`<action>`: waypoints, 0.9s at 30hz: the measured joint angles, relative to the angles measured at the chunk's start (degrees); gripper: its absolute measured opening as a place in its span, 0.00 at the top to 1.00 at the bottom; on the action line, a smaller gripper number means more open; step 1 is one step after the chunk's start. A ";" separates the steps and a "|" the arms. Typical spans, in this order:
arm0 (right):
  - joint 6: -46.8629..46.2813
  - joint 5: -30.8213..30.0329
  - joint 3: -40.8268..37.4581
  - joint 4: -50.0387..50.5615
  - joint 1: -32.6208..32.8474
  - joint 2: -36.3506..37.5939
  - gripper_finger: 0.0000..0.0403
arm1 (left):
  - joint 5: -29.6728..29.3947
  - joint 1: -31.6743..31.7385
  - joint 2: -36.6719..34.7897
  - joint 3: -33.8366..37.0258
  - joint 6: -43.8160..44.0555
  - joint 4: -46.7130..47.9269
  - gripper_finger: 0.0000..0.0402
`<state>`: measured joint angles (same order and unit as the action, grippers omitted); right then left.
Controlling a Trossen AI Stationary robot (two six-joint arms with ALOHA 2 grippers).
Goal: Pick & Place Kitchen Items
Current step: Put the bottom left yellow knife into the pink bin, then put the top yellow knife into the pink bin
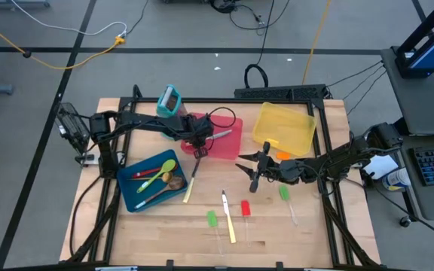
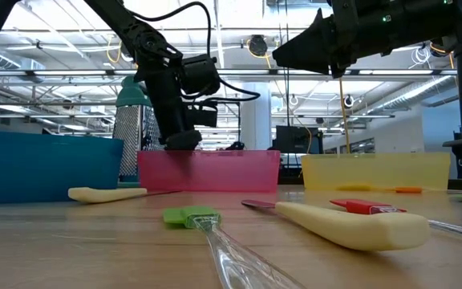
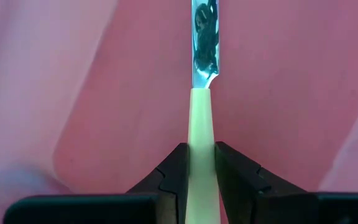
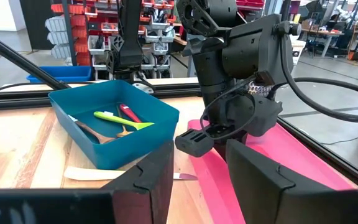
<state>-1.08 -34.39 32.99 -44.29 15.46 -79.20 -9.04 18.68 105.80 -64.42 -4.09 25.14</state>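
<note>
While three trays are sitting on the table, blue tray (image 1: 130, 197), red tray (image 1: 228, 143) and yellow tray (image 1: 286, 126), the left gripper (image 1: 200, 143) is clamping a cream-handled knife (image 3: 202, 124) over the red tray, its shiny blade pointing away from the fingers. Beside the red tray, the right gripper (image 1: 253, 175) is hanging with parted, empty jaws. Four spoons (image 4: 118, 119) are lying in the blue tray, partly overlapping. Two more cream knives (image 1: 227, 218), two green pieces (image 1: 212, 218) and one red piece (image 1: 245, 208) are lying on bare wood below the red tray.
</note>
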 joint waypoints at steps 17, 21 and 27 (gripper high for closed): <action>0.00 0.09 0.00 0.00 0.02 0.00 0.65 | -1.55 -0.11 0.00 -0.02 5.94 -2.03 0.60; 0.00 0.10 0.00 -0.01 0.00 0.00 0.65 | -1.55 -0.11 -0.38 -1.85 9.13 0.01 0.61; 0.00 0.11 0.00 0.00 0.01 0.00 0.65 | -1.47 -0.78 -0.50 -8.49 12.42 5.12 0.68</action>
<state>-1.08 -34.28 32.99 -44.29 15.47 -79.20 -10.51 17.89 105.30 -72.92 8.33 30.26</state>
